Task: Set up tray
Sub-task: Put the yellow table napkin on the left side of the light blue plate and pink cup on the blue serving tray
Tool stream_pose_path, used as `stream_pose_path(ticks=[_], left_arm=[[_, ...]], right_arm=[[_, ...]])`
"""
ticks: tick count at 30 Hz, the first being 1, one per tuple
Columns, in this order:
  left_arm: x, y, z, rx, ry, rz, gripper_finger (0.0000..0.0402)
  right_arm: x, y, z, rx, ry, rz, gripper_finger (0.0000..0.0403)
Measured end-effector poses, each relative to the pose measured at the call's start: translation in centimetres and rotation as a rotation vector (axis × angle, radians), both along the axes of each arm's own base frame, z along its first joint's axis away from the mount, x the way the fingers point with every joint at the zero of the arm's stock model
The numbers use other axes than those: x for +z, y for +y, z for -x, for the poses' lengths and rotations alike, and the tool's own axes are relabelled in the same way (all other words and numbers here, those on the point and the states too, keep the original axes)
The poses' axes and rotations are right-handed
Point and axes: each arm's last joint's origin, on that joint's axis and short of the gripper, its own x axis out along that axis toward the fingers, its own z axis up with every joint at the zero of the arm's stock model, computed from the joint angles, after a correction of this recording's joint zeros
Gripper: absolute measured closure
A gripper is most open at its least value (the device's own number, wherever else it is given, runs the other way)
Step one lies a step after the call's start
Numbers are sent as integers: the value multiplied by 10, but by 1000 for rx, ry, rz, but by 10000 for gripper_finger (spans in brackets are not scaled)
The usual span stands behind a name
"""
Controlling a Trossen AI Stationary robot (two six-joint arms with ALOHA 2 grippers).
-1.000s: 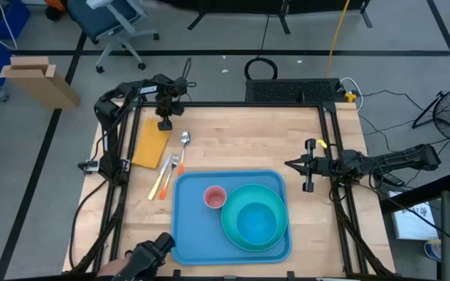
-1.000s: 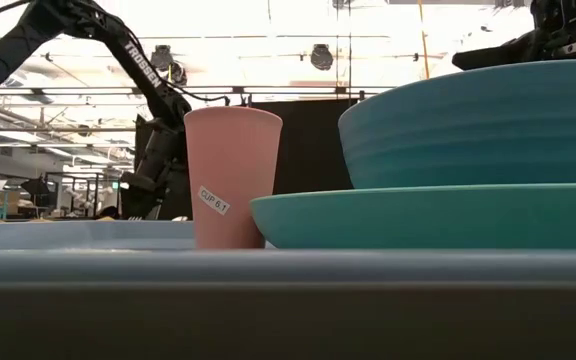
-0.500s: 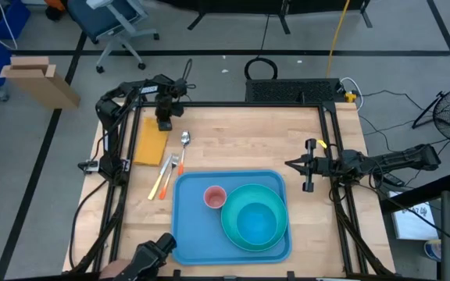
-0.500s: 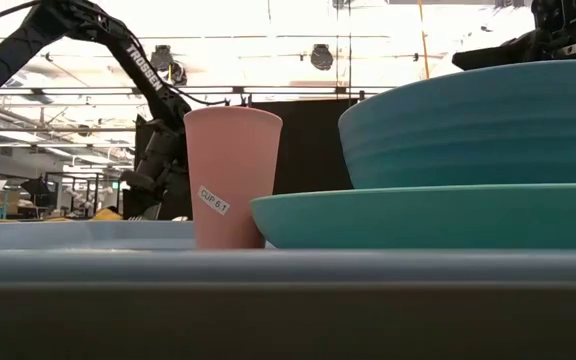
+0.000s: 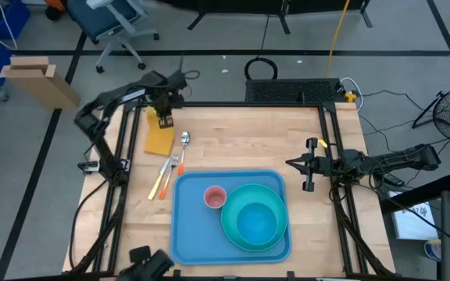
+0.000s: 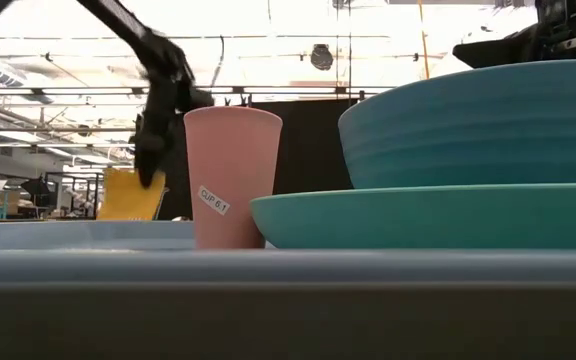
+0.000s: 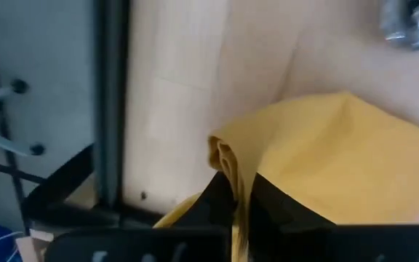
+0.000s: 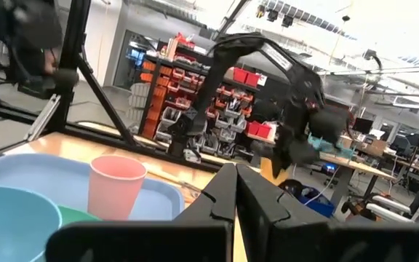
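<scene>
Wooden table is carrying everything. Blue tray is lying at the near centre edge of it, long side left to right. Turquoise plate is sitting in the tray's right half, with a blue bowl resting on it. Pink cup is standing upright in the tray, just left of the plate.

Yellow napkin is lying at the far left of the table, its far edge lifting. Left gripper is hanging over that far edge, fingers clamping together on a fold of the cloth. Right gripper is waiting at the right edge of the table, fingers pressing together on nothing.

Metal spoon is lying just right of the napkin; two orange utensils are lying near the tray's far left corner.

Left wrist view is showing the pinched fold directly; the high view is not resolving it. Low view is showing the napkin hanging from the gripper above the table, and a label on the cup.
</scene>
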Motion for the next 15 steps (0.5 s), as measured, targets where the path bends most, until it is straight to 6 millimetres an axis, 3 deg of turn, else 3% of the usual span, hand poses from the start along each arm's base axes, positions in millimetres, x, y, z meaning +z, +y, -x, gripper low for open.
stream_pose_path(ticks=[4,9,15], left_arm=[[56,-32,8,27,-145,-143,389],[110,-82,21,34,-391,-251,389],[141,-141,30,39,-543,-300,389]], right_arm=[[1,0,0,-2,-13,8,403],[3,0,1,-10,-28,46,403],[5,0,1,-18,-49,78,403]])
